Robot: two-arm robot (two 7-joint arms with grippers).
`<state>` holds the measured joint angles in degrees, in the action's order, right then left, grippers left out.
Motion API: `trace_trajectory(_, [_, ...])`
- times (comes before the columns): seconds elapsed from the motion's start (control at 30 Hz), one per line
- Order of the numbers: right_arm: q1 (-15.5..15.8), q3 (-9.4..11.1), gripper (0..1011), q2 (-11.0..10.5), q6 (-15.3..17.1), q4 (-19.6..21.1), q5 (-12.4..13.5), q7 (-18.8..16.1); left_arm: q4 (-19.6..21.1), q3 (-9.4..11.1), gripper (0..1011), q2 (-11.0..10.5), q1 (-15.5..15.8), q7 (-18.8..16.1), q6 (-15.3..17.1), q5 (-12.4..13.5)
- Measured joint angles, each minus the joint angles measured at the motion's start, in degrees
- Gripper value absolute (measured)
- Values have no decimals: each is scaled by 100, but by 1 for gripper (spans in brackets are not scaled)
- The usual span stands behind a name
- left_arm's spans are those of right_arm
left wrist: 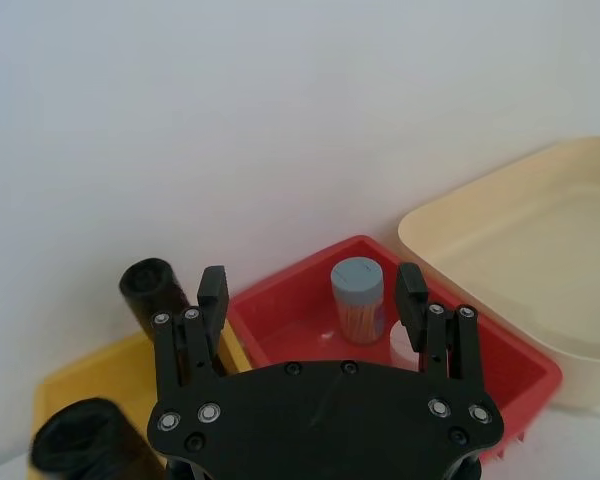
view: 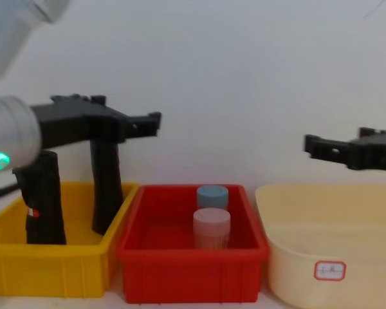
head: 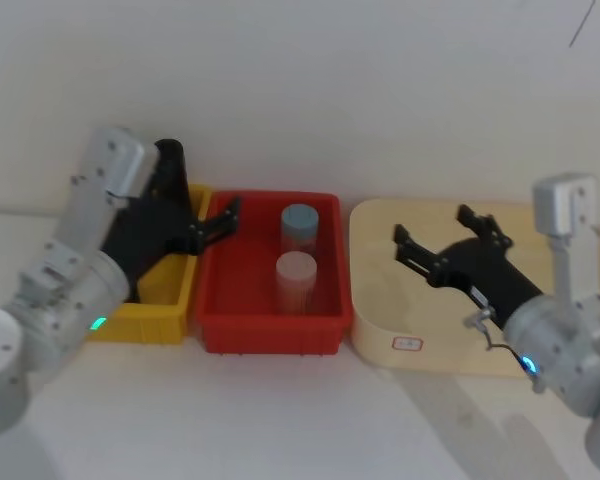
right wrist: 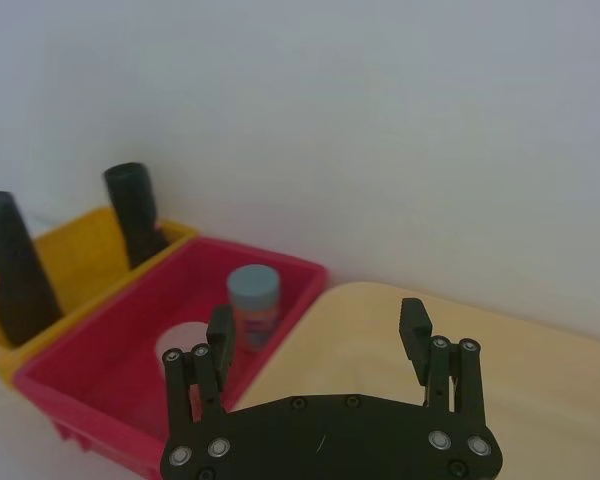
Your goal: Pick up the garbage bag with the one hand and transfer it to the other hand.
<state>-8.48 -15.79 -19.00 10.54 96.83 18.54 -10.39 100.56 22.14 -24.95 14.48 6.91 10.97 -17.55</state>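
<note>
Pickup not begun; garbage bag (view: pixel 44 193) stands ungrasped in yellow bin (view: pixel 51 278), below and behind left claw (left wrist: pixel 311 285), wide, empty; right claw (right wrist: pixel 316 318) wide, empty; handover pending.

In the chest view the garbage bag (view: pixel 46 206), at eight o'clock, has its top hidden behind the left arm (view: pixel 9 138); the right gripper (view: pixel 312 145) is cut off by the edge at three o'clock. The label (view: pixel 330 270) at five o'clock is too small to read.
</note>
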Motion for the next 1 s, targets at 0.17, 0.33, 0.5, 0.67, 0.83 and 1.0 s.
trace_trajectory(0.17, [-447,-207,1001,87,461,-167,30,-157,296,-349,1001,-281,-165,295,256,-347])
trace_trajectory(0.33, [-844,-400,1001,208,887,-329,31,-255,502,-780,1001,-607,-416,564,431,-684])
trace_trajectory(0.5, [-1216,-589,1001,357,1258,-506,0,-315,518,-1190,1001,-893,-690,795,536,-997])
trace_trajectory(0.67, [-1453,-721,1002,467,1502,-654,-37,-352,285,-1393,1001,-1042,-819,945,541,-1157])
trace_trajectory(0.83, [-1632,-829,1001,562,1697,-781,-72,-397,-52,-1439,1001,-1097,-812,1073,470,-1226])
trace_trajectory(1.0, [-1794,-930,1001,638,1867,-918,-110,-463,-520,-1420,1001,-1117,-672,1198,361,-1237])
